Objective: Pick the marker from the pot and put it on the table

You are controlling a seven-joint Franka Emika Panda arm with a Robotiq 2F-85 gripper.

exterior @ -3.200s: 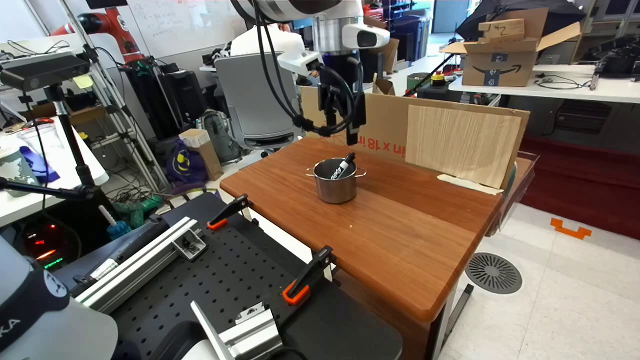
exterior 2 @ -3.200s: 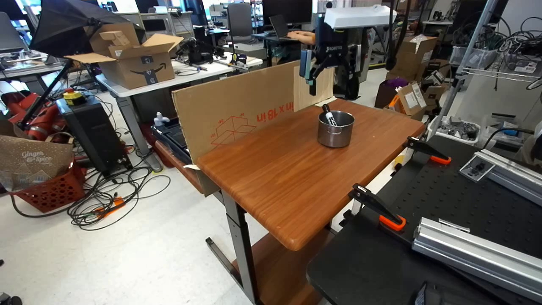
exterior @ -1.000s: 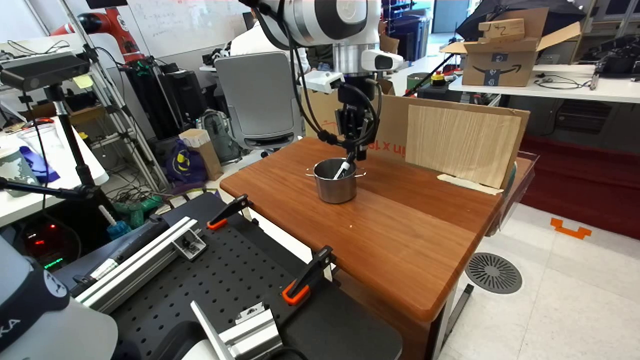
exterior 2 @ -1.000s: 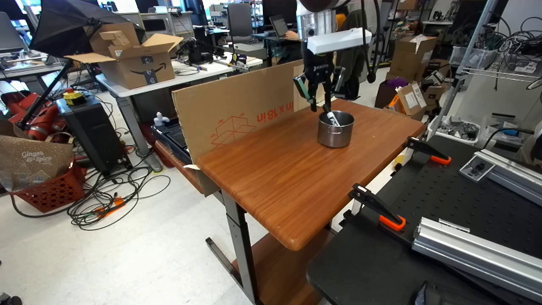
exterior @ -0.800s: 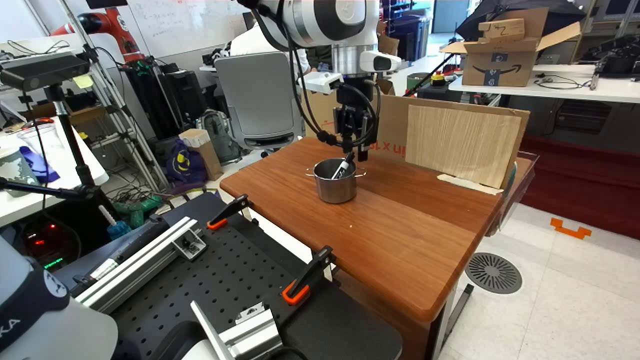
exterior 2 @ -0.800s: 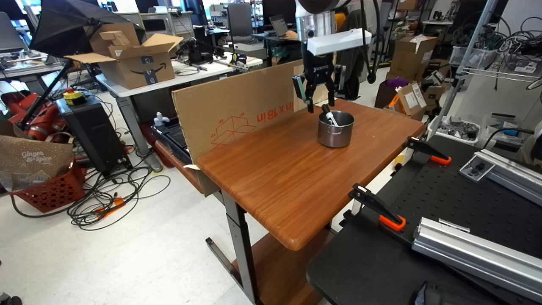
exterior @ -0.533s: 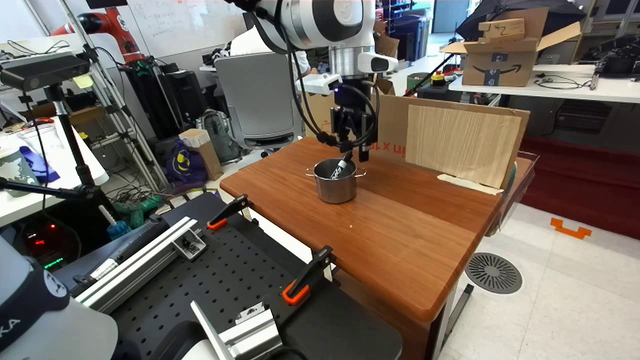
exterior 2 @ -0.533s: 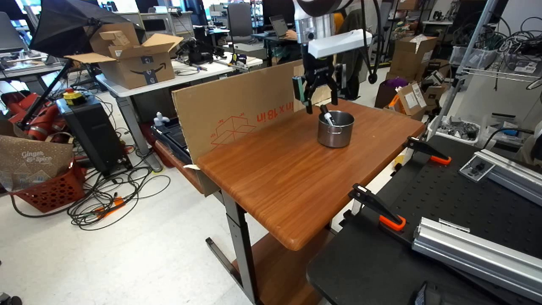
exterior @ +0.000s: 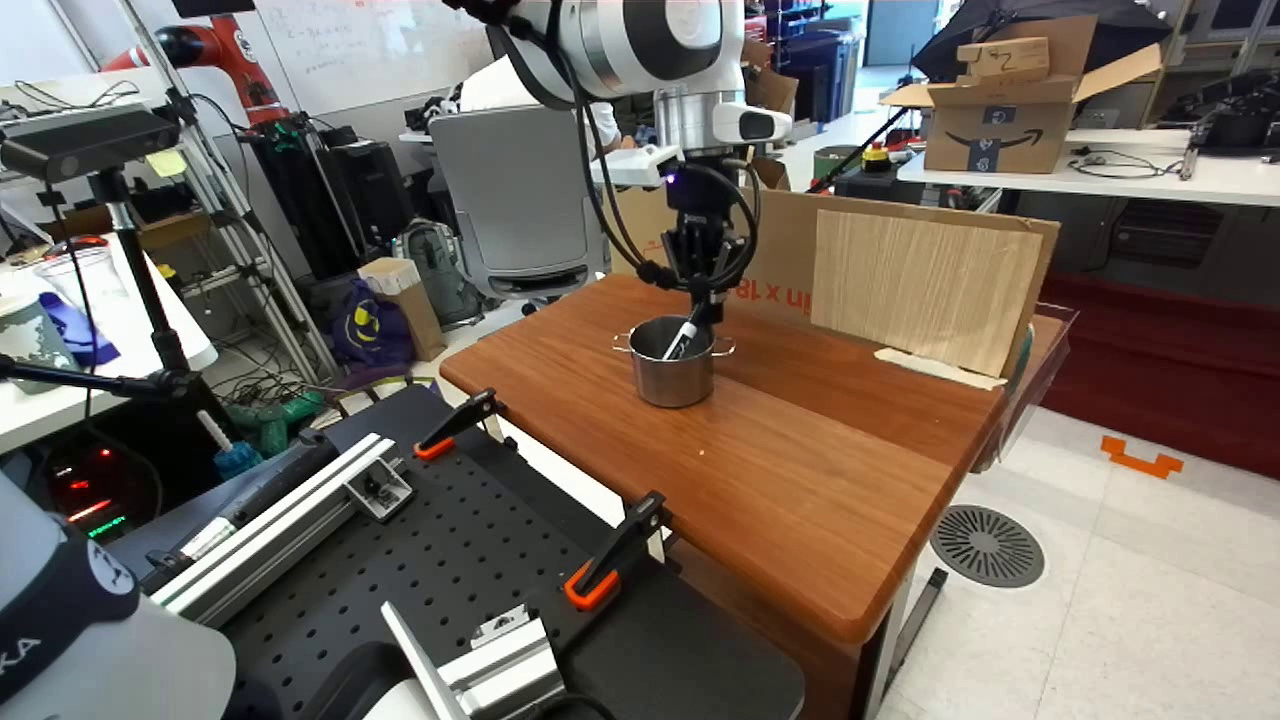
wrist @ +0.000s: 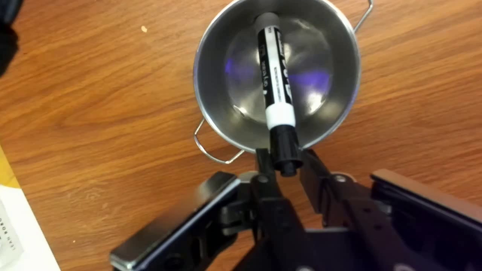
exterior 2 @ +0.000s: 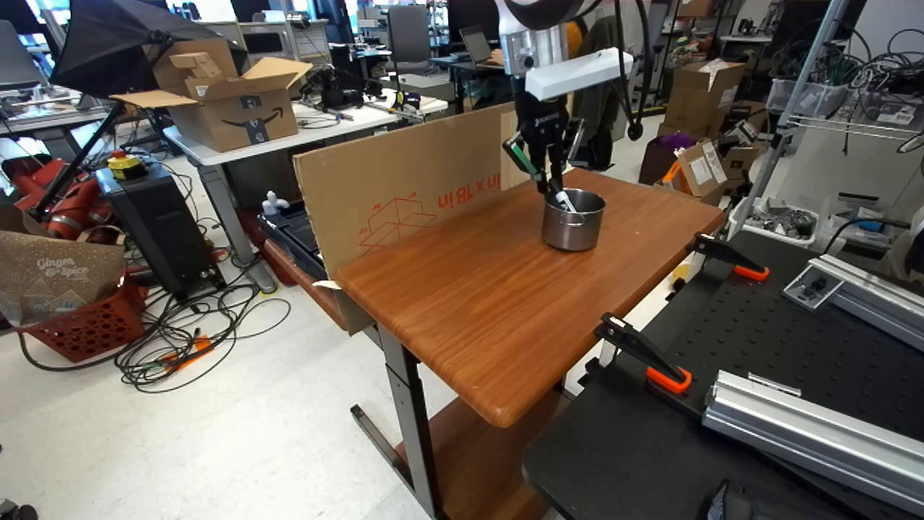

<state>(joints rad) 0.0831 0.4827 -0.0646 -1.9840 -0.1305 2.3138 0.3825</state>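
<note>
Grey metal pot [exterior: 673, 382], small and round, stands upright on a reddish-brown wooden table [exterior: 800, 500]; in an exterior view it sits toward the far left of the tabletop. Inside it leans a tilted black marker [wrist: 278, 90] with a white stripe, a white collar and a black cap. Its grey end is low in the pot and its cap rises past the rim; whether the low end touches the pot's floor cannot be told. Over the far right rim, a white and black robot arm [exterior: 660, 50] holds its black gripper [wrist: 286, 156] pointing down. In the wrist view the two fingers [wrist: 264, 162] are to the left and right of the cap, closing on it but not yet pinching it.

Along the table's far edge stands an upright cardboard sheet [exterior: 785, 240] with red print, and before its right part a pale wood-grain panel [exterior: 925, 285]. At near left is a black workbench [exterior: 480, 540] dotted with small holes, with two black-and-orange clamps [exterior: 615, 550] along its edge. Farther off are a grey chair [exterior: 520, 190] at left and a cardboard box [exterior: 1005, 138] on a white desk [exterior: 1230, 182] at right.
</note>
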